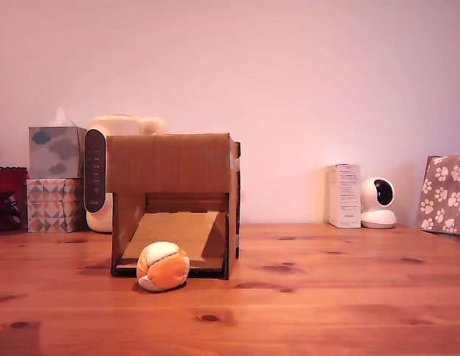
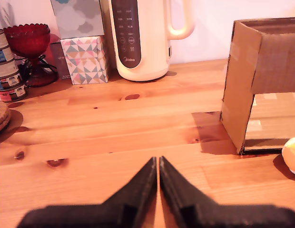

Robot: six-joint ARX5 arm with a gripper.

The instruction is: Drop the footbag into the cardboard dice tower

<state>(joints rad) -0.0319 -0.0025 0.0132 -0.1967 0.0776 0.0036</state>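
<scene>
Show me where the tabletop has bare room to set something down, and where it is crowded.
Free: the wide strip of table in front of the cardboard dice tower and footbag, and the patch between the tower and the white carton. Crowded: the back corner at the exterior view's left, with tissue boxes, kettle and red bowl.

The gripper is seen low over the wooden table, its two black fingers pressed together with nothing held between them. Beyond it, the cardboard dice tower is set on the table, its open front showing a sloped ramp inside. Only a sliver of the footbag is caught at the picture's edge, just in front of that opening. Farther off, a cream kettle, two stacked tissue boxes, a red glass dish and stacked tins are lined along the wall.
</scene>
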